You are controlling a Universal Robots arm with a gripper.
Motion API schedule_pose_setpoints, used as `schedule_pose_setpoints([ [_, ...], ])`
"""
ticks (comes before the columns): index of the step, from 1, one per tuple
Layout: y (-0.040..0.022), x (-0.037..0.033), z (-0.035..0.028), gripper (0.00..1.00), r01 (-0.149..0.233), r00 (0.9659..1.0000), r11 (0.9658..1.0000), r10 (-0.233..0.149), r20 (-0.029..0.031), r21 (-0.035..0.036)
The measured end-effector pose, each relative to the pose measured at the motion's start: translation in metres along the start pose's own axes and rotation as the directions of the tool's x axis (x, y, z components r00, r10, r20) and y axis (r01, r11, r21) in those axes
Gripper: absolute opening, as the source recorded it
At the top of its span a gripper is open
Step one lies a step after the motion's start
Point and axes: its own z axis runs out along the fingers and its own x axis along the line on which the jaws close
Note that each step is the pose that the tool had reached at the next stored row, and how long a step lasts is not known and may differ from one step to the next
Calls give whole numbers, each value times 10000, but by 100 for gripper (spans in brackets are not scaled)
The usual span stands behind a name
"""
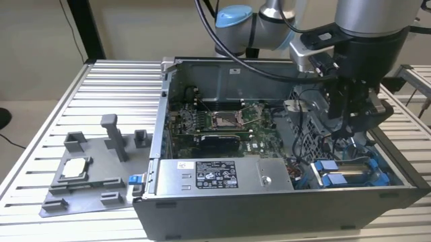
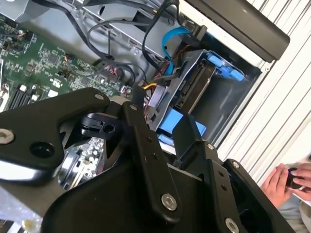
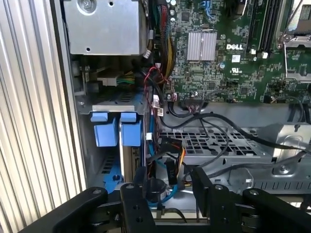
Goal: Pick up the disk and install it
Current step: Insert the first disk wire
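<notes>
One disk (image 1: pixel 359 175) in its blue carrier sits in the drive bay at the computer case's (image 1: pixel 222 201) near corner, toward the exterior view's right; the gripper (image 1: pixel 346 127) hangs just above it, jaws spread and empty; the case stands on the table (image 1: pixel 114 85).
</notes>
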Motion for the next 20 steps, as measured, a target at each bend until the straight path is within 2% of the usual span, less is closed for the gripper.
schedule_pose_setpoints([
  [6,26,-31,93,100,20,10000,9999,-20,4,166],
  [9,36,-34,130,100,108,9999,9996,-109,30,261],
  [13,42,-33,153,100,223,9997,9993,-225,60,310],
  [15,45,-33,166,100,394,9992,9987,-397,105,327],
  [17,46,-33,171,100,525,9985,9981,-530,141,330],
  [20,47,-33,175,100,557,9983,9979,-562,154,333],
])
